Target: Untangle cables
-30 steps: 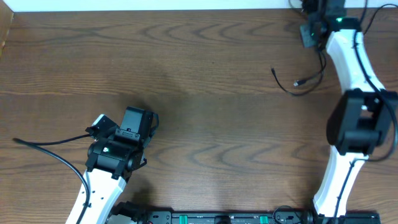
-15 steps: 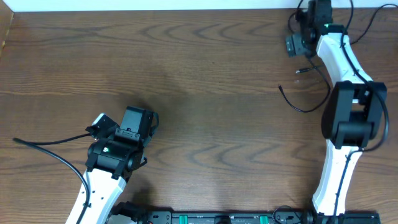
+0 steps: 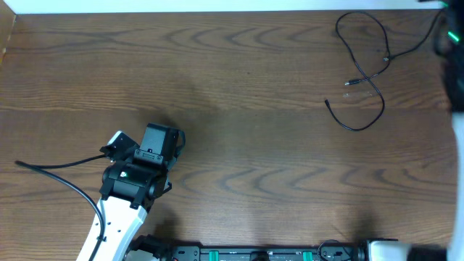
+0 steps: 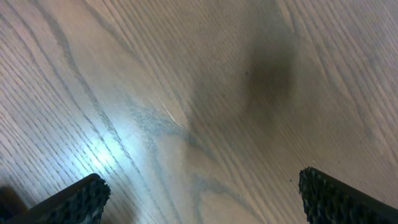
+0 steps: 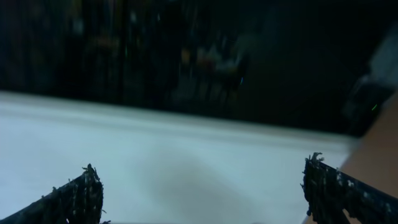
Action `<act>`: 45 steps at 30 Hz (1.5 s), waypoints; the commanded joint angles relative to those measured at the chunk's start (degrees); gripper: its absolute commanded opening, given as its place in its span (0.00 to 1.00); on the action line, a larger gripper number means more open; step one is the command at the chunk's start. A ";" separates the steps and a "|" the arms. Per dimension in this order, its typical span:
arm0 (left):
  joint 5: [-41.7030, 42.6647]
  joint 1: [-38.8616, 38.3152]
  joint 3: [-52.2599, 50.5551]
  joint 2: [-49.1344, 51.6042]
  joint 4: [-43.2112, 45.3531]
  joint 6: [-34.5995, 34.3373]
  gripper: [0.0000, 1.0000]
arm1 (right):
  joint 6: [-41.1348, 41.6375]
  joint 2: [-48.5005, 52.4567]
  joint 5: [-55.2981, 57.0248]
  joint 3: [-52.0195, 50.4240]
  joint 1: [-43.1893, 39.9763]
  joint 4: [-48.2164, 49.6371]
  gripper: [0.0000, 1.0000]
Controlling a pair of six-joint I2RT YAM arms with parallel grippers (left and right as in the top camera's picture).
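Observation:
The cables (image 3: 354, 128) are thin black cords lying in loose loops at the table's far right, with a small plug end (image 3: 350, 82) among the loops. No gripper touches them. My left gripper (image 3: 161, 138) rests at the near left, far from them. In the left wrist view it (image 4: 202, 202) is open over bare wood. In the overhead view my right arm (image 3: 455, 58) is only a blur at the right edge. In the right wrist view my right gripper (image 5: 205, 196) is open with nothing between its fingers, facing a white surface and a dark background.
A thicker black robot cable (image 3: 65, 181) trails across the table (image 3: 239, 109) beside my left arm. A white strip (image 3: 181, 6) runs along the table's far edge. The arm bases and a rail (image 3: 254, 254) line the near edge.
My right gripper was shut at the cables a second ago, then opened and swung away to the right edge. The cables dropped and now lie spread in loops. The left arm has not moved.

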 commanded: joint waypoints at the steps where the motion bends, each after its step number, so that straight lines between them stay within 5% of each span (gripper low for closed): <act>1: -1.22 0.31 -0.02 -0.17 -0.20 -0.52 0.98 | 0.90 -6.27 -0.17 -0.42 0.02 -2.62 0.99; 18: -1.22 0.31 -0.02 -0.17 0.22 -0.52 0.98 | 0.87 -32.92 -0.13 -0.59 0.02 -10.86 0.99; 32: -1.22 0.31 -0.02 -0.17 0.22 -0.52 0.98 | 0.35 -41.24 1.88 -0.52 0.02 -43.12 0.99; 45: -1.22 0.31 -0.02 -0.17 0.22 -0.52 0.98 | 9.77 -46.47 -0.90 -0.55 0.02 -53.46 0.99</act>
